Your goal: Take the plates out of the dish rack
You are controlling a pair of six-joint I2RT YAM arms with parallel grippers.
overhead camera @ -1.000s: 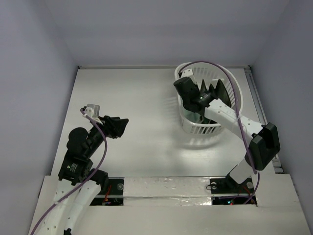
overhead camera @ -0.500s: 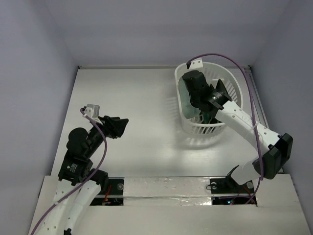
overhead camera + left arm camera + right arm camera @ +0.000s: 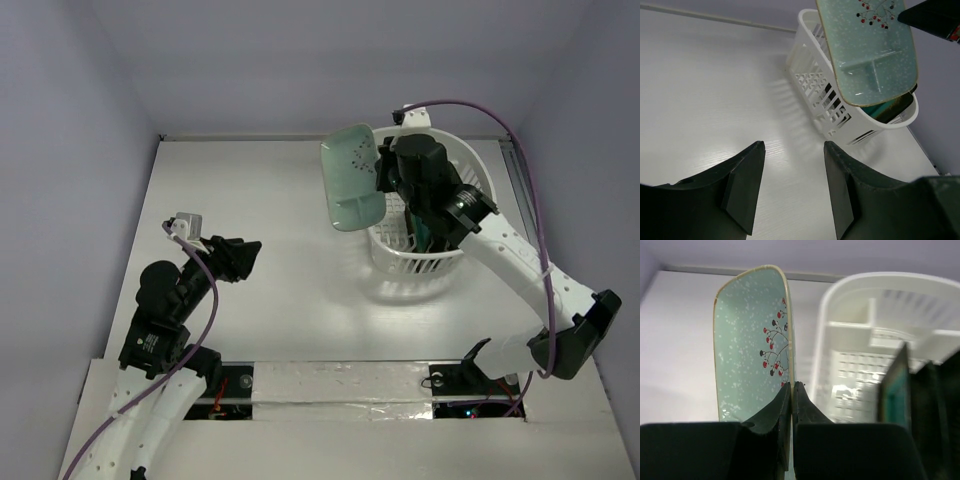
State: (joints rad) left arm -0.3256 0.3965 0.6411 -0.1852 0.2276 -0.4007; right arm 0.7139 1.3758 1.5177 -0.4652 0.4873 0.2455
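My right gripper [image 3: 383, 172] is shut on the rim of the pale mint-green speckled plate [image 3: 353, 178] and holds it in the air, above and just left of the white dish rack [image 3: 420, 258]. The wrist view shows the plate [image 3: 747, 345] on edge between the shut fingers, with a red-berry twig pattern. A dark-rimmed plate with a teal centre [image 3: 894, 390] stands in the rack [image 3: 875, 335], and a darker plate edge stands behind it. The left wrist view shows the lifted plate [image 3: 867, 55] above the rack [image 3: 815, 95]. My left gripper [image 3: 240, 255] is open and empty, low over the table at the left.
The rack stands at the table's back right, near the right wall. White walls close in the table [image 3: 280, 200] at the back and sides. A taped strip [image 3: 340, 385] runs along the near edge between the arm bases.
My right gripper has lifted the mint-green plate up out of the rack and carried it to the left. The left arm has not moved.
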